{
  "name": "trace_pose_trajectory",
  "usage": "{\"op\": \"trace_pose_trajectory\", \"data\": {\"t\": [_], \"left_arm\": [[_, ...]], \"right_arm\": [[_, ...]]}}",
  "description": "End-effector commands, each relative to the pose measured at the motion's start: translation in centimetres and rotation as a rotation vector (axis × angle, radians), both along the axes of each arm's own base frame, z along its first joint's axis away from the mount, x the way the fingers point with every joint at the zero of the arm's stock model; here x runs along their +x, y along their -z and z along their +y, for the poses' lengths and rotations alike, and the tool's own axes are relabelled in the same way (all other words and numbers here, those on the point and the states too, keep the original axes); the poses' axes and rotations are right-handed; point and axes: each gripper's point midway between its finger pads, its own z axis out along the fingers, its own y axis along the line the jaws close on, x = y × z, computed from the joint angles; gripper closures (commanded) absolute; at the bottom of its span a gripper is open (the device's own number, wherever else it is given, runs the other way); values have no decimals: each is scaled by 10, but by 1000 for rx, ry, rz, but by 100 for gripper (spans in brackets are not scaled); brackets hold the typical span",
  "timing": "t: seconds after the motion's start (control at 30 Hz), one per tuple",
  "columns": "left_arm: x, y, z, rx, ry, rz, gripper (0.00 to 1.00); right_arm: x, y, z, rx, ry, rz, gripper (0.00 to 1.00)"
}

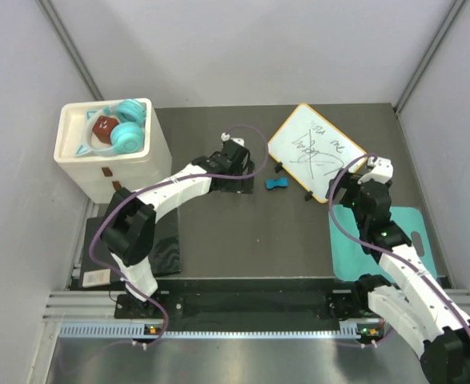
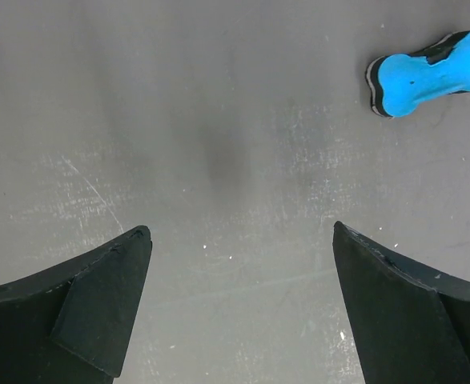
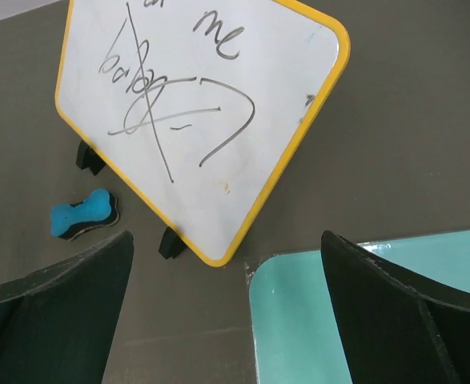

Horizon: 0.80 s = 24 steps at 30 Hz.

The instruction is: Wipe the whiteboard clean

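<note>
Since the whiteboard (image 1: 316, 151) was at the table's back, a little right of centre, with its dark scribbles unwiped, the step in hand looked to be fetching the blue eraser (image 2: 427, 74) lying near the board's clipped edge. The left gripper (image 2: 239, 232) hung released and empty, the eraser off to its right; it should shift across, centre over the narrow waist and close there. The right gripper (image 3: 226, 237), likewise spread and empty, hovered by the teal mat (image 3: 363, 304), placed to steady the frame.

Glossy, smooth whiteboard (image 3: 251, 80) (yellow frame looks plastic); table (image 2: 218, 80) matt grey, finely scratched.
</note>
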Motion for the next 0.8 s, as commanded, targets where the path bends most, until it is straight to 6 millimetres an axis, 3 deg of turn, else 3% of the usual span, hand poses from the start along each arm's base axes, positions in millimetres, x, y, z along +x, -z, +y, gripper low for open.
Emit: {"op": "trace_pose_trajectory", "data": {"t": [0.0,0.2,0.43,0.5,0.53,0.6,0.63,0.77], "left_arm": [[16,-36,-16,-47,91,-114,1],[20,-51,-58,-103,422,-179,1],[36,-49,-94,-94,737,-374,1],[37,-41,-103,-105,790,-373,1],[40,-21,-106,-87,806,-337,1],[44,-16,-115,-97,830,-303,1],[45,2,-119,-92,841,-267,2],[51,15,-131,-90,840,-255,2]], "right_arm": [[2,-21,8,24,-32,-27,1],[3,-15,17,57,-83,4,1],[6,-5,18,103,-129,63,1],[6,-4,17,115,-139,85,1],[6,-3,17,119,-145,92,1],[6,-2,17,134,-157,103,1],[6,-1,13,141,-147,107,1],[5,5,10,166,-153,121,1]]}}
